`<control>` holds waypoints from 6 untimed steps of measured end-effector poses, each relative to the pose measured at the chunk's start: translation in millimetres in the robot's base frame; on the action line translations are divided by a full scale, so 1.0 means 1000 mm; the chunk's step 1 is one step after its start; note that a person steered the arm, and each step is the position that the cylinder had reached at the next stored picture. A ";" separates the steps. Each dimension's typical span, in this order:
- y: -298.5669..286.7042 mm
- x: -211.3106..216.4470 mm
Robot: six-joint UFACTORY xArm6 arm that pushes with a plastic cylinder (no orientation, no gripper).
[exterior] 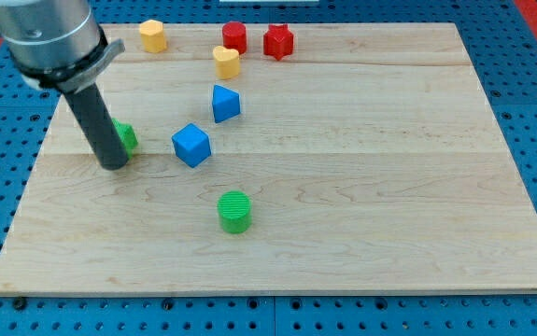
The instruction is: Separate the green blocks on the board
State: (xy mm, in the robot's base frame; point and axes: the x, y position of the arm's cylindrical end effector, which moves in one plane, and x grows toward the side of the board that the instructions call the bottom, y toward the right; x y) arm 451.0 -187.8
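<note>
At the view's left, the dark rod is seen coming down from the grey arm, and my tip (114,164) is set on the wooden board (389,205). Nothing is held by it, since it has no jaws to open or shut; it is only pressed close against a green block (126,137). That green block is partly hidden behind the rod, so its shape cannot be told. It is placed just to the right of the rod, touching it or nearly so.

Further right, at the view's top, a yellow block (152,35) is found near the board's far edge. A blue cube (191,145) is seen near the middle, not far from the first green block. Below it, toward the view's bottom, a green round block (234,211) is stood alone, well apart from the other green one. The blue cube is placed roughly between the two green blocks, a little above the line joining them.

Next, a second yellow block (226,62) is seen, with a second blue block (226,103) just below it. A red round block (234,36) and a red star-like block (278,41) are set side by side at the top.

The board is made of pale wood. It is laid on a blue table (529,65) full of small holes.
</note>
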 end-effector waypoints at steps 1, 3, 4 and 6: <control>0.000 -0.020; 0.032 -0.013; 0.036 0.050; 0.110 0.151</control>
